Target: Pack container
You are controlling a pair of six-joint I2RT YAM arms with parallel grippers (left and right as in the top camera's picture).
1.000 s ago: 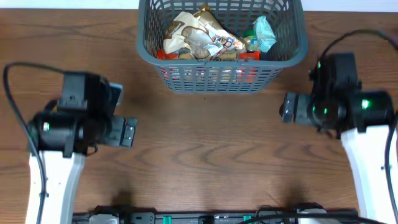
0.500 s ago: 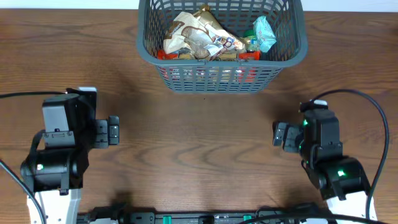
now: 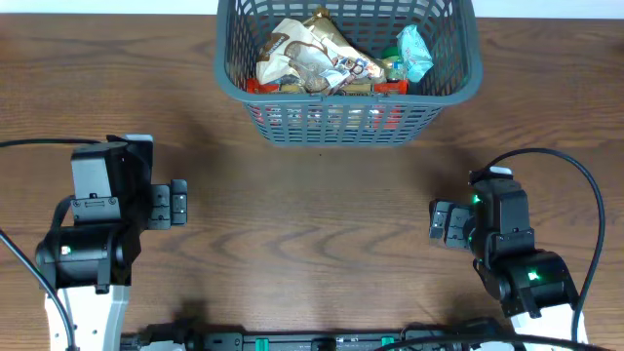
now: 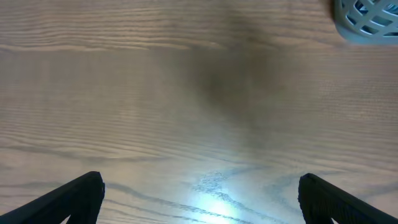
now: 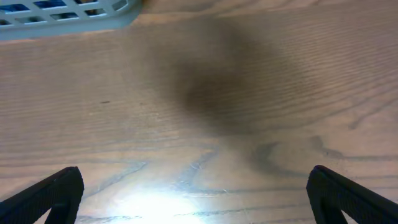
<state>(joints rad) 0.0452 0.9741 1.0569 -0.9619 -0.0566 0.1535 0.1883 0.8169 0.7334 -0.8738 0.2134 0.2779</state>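
Observation:
The grey-blue mesh container (image 3: 458,86) stands at the back middle of the table, holding several food packets (image 3: 317,57). Its corner shows in the left wrist view (image 4: 367,18) and its rim in the right wrist view (image 5: 68,15). My left gripper (image 3: 176,206) is open and empty at the front left, well short of the container; its fingers (image 4: 199,196) frame bare wood. My right gripper (image 3: 441,222) is open and empty at the front right; its fingers (image 5: 196,193) also frame bare wood.
The table is brown wood (image 3: 312,205). Black cables loop beside both arms, one near the right edge (image 3: 590,195) and one at the left (image 3: 29,146). A rail with connectors runs along the front edge (image 3: 312,341).
The left arm has shifted slightly left and the right arm has moved toward the front edge over the last second, then nearly stopped. The packets in the container have not moved.

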